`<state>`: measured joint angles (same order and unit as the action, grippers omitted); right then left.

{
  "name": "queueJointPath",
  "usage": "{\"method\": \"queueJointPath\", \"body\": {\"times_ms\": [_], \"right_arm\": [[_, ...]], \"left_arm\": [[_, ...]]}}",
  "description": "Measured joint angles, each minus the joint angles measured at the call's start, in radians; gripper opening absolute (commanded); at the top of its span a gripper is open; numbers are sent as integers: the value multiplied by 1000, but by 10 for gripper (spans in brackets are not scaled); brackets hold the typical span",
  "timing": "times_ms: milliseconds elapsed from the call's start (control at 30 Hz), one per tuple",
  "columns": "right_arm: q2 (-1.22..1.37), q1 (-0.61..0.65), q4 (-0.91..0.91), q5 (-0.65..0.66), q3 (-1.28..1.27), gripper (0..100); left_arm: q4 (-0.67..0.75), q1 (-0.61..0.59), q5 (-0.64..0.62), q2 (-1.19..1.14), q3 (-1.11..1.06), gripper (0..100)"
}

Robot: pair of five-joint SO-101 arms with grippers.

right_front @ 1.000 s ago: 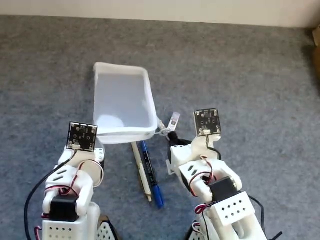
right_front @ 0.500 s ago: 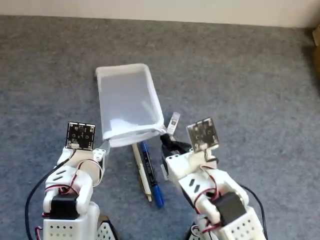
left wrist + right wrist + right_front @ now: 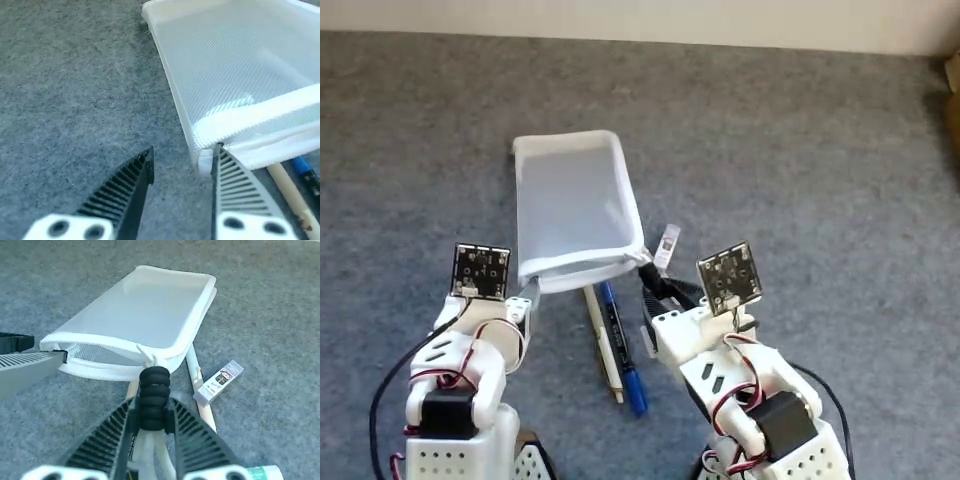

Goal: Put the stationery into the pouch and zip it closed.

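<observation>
Start at the lower left of the high view, where your left pincer [image 3: 527,291] sits at the near left corner of the pouch [image 3: 572,200]. It is partly open and holds nothing. In the left wrist view one of its fingers [image 3: 235,185] is touching or just beside the rim of the pouch mouth, and the other finger is over bare tabletop [image 3: 410,150].

The pouch is at the upper centre, its near end held up off the table by the zip pull, its long axis running up the frame. Its mouth faces down toward the arms and gapes slightly.

Just below the mouth, between the two arms, a white pen [image 3: 603,342] and a blue pen [image 3: 619,335] lie side by side. Their long axes run from the mouth toward the bottom of the frame, so they are roughly lined up to slide in. Their upper tips sit at or just under the rim; which one I cannot tell.

At the mouth's right corner, your right pincer [image 3: 151,404] is clamped on the black ribbed zip pull [image 3: 154,387]. A small boxed item [image 3: 668,243] lies just beside it.

I'd judge the right arm nearer the pens, but it is occupied. There is open room to the right and above.
</observation>
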<state>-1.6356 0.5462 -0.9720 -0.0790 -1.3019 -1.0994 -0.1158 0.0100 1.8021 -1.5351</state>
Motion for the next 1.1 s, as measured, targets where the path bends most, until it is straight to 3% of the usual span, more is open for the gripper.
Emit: {"method": "queueJointPath", "body": {"times_ms": [300, 467, 733, 933, 1100], "right_arm": [[-3, 0, 0, 0, 0, 4], [-3, 0, 0, 0, 0, 4], [-3, 3, 0, 0, 0, 4], [-3, 3, 0, 0, 0, 4], [-3, 3, 0, 0, 0, 65]], "left_arm": [[8, 0, -52, 2, 8, 192], [115, 0, -52, 2, 5, 188], [219, 0, 0, 0, -71, 4], [216, 0, 31, 0, -71, 7], [75, 0, 31, 0, 25, 7]]}}
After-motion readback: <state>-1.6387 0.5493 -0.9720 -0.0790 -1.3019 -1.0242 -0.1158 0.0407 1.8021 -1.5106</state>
